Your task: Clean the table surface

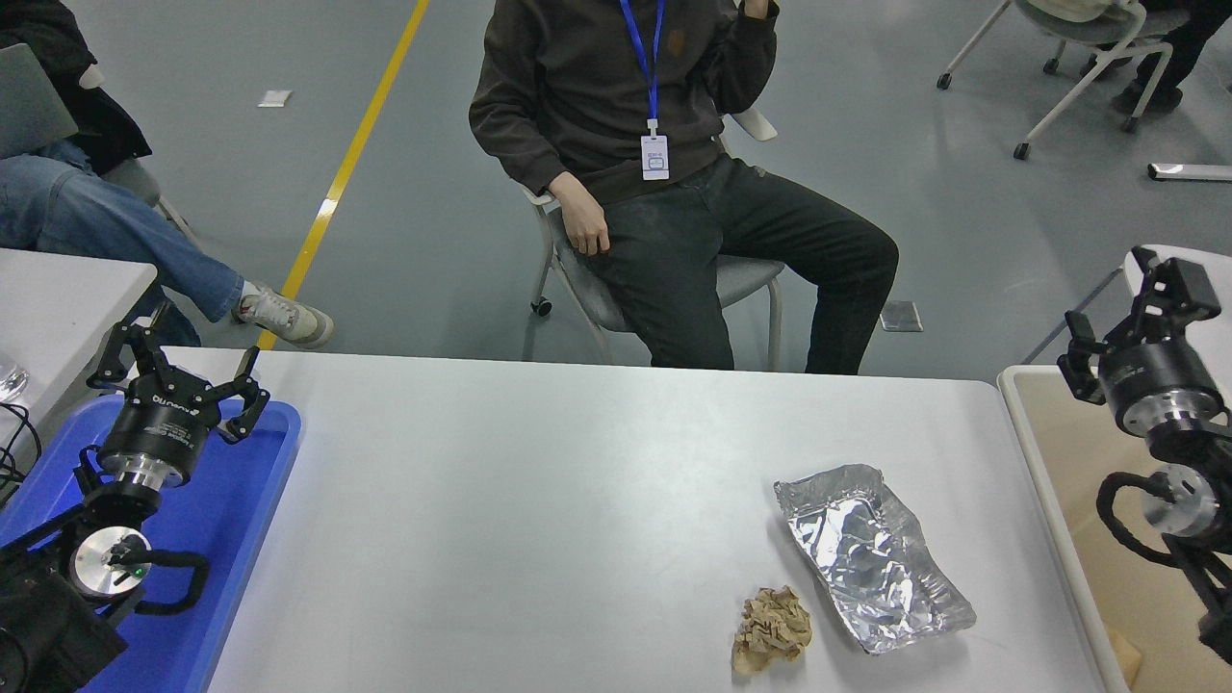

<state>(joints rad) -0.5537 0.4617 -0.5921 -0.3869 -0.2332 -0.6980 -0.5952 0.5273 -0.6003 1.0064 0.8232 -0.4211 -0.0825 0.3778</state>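
Note:
The table surface (529, 500) is a wide white-grey top. A crumpled sheet of silver foil (871, 558) lies on it at the front right. A crumpled wad of brown paper (772, 630) lies just left of the foil, near the front edge. My right gripper (1124, 310) is open and empty. It hangs at the right edge over a beige bin (1054, 462), well right of and beyond the foil. My left gripper (180, 361) is open and empty, parked over the blue tray (252, 520) at the lower left.
A person (616, 106) sits on a chair just beyond the table's far edge. Another person's legs (106, 231) show at the upper left. A smaller white table (67, 289) with a glass (8, 381) stands at the far left. A tan scrap (1126, 656) lies in the bin.

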